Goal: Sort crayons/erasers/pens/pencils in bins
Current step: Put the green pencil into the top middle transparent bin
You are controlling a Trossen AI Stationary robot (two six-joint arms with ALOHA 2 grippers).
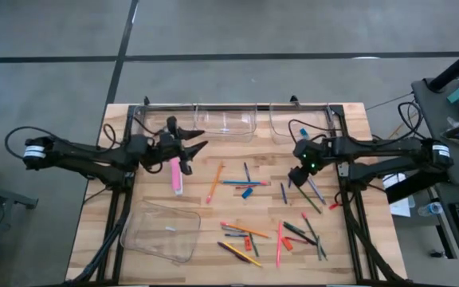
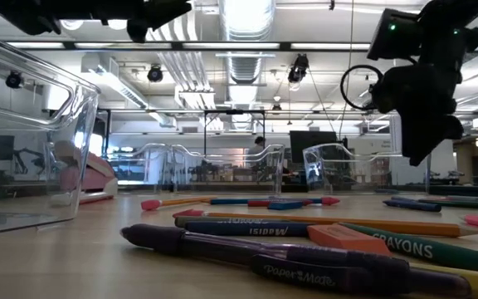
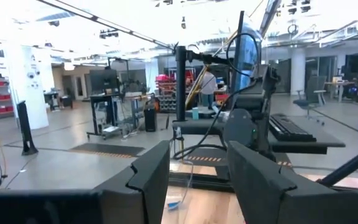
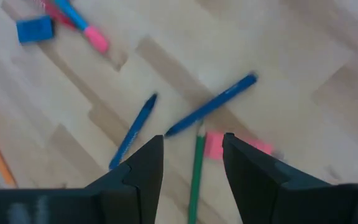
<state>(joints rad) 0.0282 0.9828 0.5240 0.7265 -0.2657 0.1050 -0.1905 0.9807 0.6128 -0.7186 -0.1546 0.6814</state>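
Pencils, pens, crayons and erasers lie scattered on the wooden table point(image 1: 237, 207): an orange pencil point(image 1: 215, 182), a blue eraser point(image 1: 247, 192), dark pens point(image 1: 313, 191) and a near cluster point(image 1: 269, 235). My right gripper point(image 1: 297, 177) is open and empty. In its wrist view it point(image 4: 192, 162) hovers over a green pencil point(image 4: 197, 171), a pink eraser point(image 4: 214, 145) and two blue sticks point(image 4: 210, 106). My left gripper point(image 1: 188, 148) is open and empty, held level above the table's left part and pointing right; its wrist view point(image 3: 197, 180) looks across the room. A pink block point(image 1: 175, 175) lies under it.
Clear bins point(image 1: 225, 121) point(image 1: 301, 121) stand along the far edge, and one more bin point(image 1: 162, 231) sits at the near left, large in the low view point(image 2: 23, 141). A black frame rail point(image 1: 237, 104) runs along the far edge. A person point(image 3: 208, 84) stands far off in the room.
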